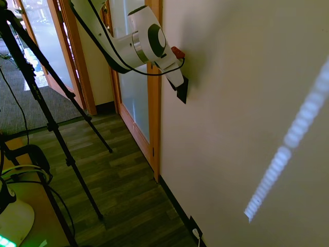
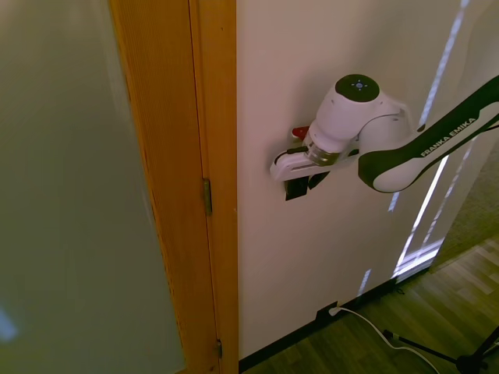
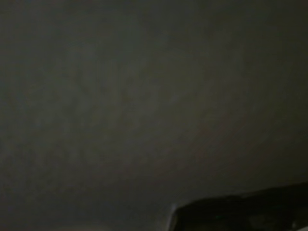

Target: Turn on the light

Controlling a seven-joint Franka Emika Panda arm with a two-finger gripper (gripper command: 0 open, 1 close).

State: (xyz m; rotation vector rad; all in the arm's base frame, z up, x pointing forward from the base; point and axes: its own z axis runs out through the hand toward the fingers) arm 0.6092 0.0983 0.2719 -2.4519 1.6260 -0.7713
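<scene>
Where pincer (image 2: 300,185) meets wall (image 2: 327,257), no switch to be seen

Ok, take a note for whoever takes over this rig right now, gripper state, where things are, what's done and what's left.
Gripper: up against the wall; open or shut cannot be told.
Switch plate: not in view, perhaps hidden by the arm's end. The wrist view is dark, too close to show detail.
Done: the arm has reached the wall.
Left: no lamp in view, so whether the light is on is unknown; check.
</scene>
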